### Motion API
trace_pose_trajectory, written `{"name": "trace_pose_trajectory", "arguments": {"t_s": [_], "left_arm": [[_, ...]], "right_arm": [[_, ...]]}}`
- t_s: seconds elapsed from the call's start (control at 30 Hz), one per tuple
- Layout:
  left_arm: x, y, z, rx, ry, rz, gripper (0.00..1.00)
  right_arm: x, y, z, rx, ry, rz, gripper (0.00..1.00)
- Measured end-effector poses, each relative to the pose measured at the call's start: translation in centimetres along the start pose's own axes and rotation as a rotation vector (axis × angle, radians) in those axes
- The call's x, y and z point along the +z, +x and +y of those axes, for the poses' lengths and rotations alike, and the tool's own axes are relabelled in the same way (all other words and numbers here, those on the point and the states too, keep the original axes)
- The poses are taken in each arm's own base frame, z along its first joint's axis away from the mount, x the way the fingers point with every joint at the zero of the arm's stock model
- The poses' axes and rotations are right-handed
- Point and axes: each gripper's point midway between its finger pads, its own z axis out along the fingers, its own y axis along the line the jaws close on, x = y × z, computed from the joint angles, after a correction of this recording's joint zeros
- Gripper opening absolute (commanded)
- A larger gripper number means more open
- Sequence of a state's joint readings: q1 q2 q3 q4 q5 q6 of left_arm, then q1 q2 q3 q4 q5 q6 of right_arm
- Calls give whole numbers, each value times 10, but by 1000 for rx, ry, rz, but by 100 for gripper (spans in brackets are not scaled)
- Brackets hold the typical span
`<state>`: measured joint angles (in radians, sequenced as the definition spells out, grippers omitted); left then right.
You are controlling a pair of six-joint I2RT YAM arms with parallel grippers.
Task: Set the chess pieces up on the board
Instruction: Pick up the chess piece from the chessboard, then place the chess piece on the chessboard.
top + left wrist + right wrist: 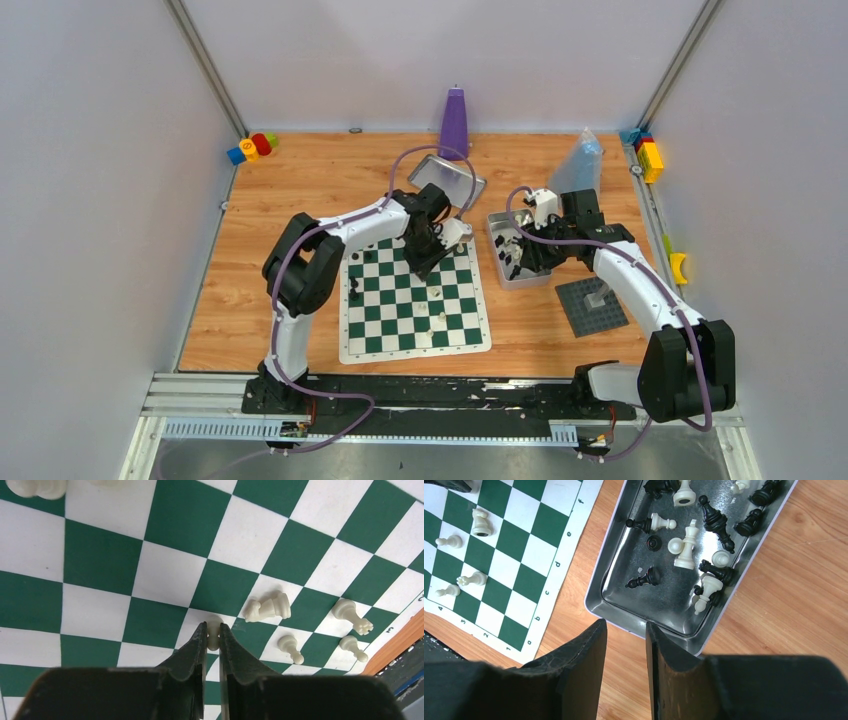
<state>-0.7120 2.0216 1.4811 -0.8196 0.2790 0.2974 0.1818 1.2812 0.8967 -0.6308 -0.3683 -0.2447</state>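
Observation:
The green and white board (385, 322) lies in front of the left arm. My left gripper (213, 629) hangs low over it, shut on the neck of a small white pawn (214, 625) that stands on a white square. To its right a white knight (267, 608) lies on its side, with two pawns (291, 648) and a crowned piece (352, 616) near the board's edge. My right gripper (626, 626) is open and holds nothing, above the near part of the silver tray (600, 599). Several black and white pieces (686, 545) lie in that tray.
A purple cone (454, 122) and the tray's lid (447, 180) sit behind the board. A clear bag (578, 165) is behind the tray, and a grey studded baseplate (592, 305) lies right of it. Coloured blocks (252, 147) sit in the far corners.

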Motion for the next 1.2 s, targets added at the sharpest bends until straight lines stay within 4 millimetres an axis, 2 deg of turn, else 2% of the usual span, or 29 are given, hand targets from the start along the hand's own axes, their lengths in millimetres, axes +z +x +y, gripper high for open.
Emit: {"name": "trace_pose_trajectory", "arguments": {"t_s": [0.13,0.27,0.33,0.5,0.67,0.87,1.07,1.2], "left_arm": [[-4,-13,0,10,-1,-17,14],[-6,-37,0,38,-7,-48,14],[-5,-49,-1,54,-10,-63,14],[5,-65,-5,78,-8,-65,15],[18,-65,-3,78,-7,-40,16],[18,-74,1,82,-28,-48,16],[19,-72,4,82,-42,-39,16],[19,-72,5,81,-52,-37,21]], "right_arm": [[0,0,0,0,2,0,35],[0,0,-3,0,17,2,35],[-1,0,-4,1,25,0,35],[-3,2,-8,8,40,-6,35],[-4,2,-10,10,45,-11,35],[-5,2,-10,12,46,-12,35],[-5,2,-10,12,45,-12,35],[-5,2,-10,12,45,-12,35]]}}
